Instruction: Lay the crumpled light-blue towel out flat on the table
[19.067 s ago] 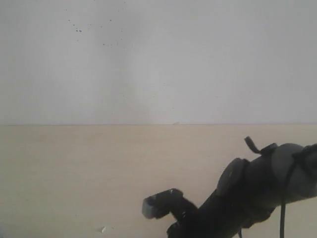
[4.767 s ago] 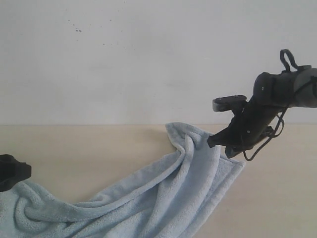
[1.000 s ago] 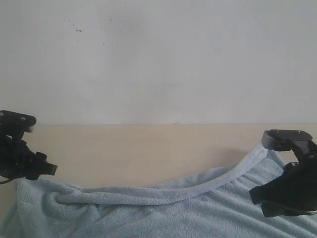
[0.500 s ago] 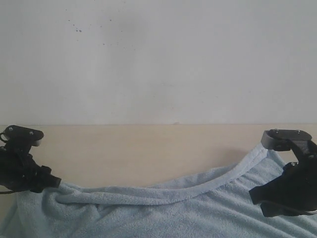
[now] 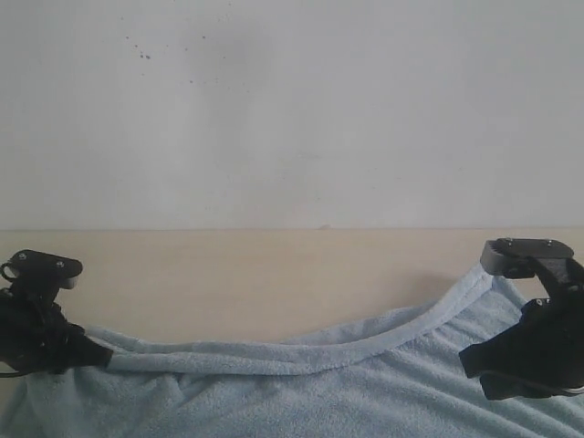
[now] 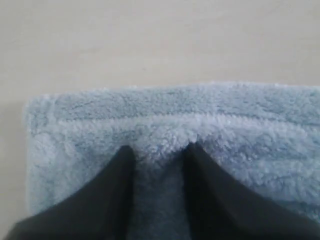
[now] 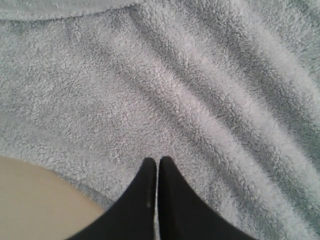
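Observation:
The light-blue towel (image 5: 301, 392) lies spread across the near part of the beige table (image 5: 255, 274), and its hemmed far edge sags in a curve between the two arms. At the towel's left end, my left gripper (image 5: 96, 354) is shut on the cloth. The left wrist view shows a bunch of towel (image 6: 225, 130) pinched between the black fingers of that gripper (image 6: 160, 150), close to the hem. My right gripper (image 5: 470, 365) hovers well above the towel's right end. In the right wrist view its tips (image 7: 158, 160) meet over the rippled towel (image 7: 200, 75), and no fabric shows between them.
A white wall (image 5: 292, 109) rises behind the table's far edge. Bare tabletop (image 6: 150, 40) lies beyond the towel's hem, and a patch of table (image 7: 30, 200) shows beside the right fingers.
My left gripper has moved down and slightly right with the towel's left end, lowering it and drawing the hem straighter. The right arm moved earlier but now holds still.

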You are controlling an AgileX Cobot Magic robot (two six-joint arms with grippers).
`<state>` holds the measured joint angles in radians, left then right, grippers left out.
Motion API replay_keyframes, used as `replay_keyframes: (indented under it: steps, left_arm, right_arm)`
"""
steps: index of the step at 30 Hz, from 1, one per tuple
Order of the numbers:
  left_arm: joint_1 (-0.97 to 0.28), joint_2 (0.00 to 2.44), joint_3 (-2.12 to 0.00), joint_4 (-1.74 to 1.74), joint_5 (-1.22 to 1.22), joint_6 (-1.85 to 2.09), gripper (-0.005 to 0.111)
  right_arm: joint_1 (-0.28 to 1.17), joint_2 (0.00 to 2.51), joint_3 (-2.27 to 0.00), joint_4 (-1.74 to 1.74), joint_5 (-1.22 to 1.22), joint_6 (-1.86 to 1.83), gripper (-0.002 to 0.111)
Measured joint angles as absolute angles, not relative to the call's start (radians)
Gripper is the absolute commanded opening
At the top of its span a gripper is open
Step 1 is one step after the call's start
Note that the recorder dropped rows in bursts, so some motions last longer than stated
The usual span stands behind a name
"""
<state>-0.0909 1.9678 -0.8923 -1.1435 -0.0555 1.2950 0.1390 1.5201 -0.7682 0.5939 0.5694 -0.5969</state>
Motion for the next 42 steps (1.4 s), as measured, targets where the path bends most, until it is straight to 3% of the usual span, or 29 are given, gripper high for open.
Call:
replay_keyframes:
  steps: [8,14,16,19,21,23,25,30,37,42]
  left_arm:
    - [-0.091,1.981,-0.968,-1.144,-0.104,1.273,0.004]
    - [-0.091,2.014,-1.159,-1.144,-0.117,1.261,0.005]
    - [-0.091,2.044,-1.231,-1.141,-0.113,1.261,0.015]
    - [-0.091,2.073,-1.267,-1.143,-0.065,1.255,0.043]
    - [-0.091,2.085,-1.267,-1.143,-0.035,1.246,0.067]
    - [-0.091,2.092,-1.260,-1.143,-0.028,1.239,0.079]
    - [-0.091,2.092,-1.247,-1.143,-0.039,1.237,0.077]
    - [-0.091,2.046,-1.159,-1.167,-0.084,1.232,0.054]
    - [-0.080,1.874,-0.944,-1.217,-0.159,1.236,0.054]
    - [-0.080,1.749,-0.766,-1.253,-0.083,1.238,0.054]
  right_arm:
    - [0.139,1.520,-0.768,0.594,0.567,-0.597,0.001]
    - [0.139,1.520,-0.768,0.594,0.569,-0.597,0.001]
    - [0.139,1.520,-0.768,0.594,0.572,-0.597,0.001]
    - [0.139,1.520,-0.768,0.599,0.586,-0.608,0.001]
    - [0.139,1.520,-0.768,0.601,0.598,-0.621,0.001]
    - [0.139,1.520,-0.768,0.601,0.602,-0.626,0.001]
    - [0.139,1.520,-0.768,0.604,0.602,-0.629,0.001]
    - [0.139,1.520,-0.768,0.612,0.602,-0.645,0.001]
    - [0.139,1.520,-0.768,0.618,0.602,-0.650,0.001]
    - [0.139,1.520,-0.768,0.641,0.600,-0.654,0.001]
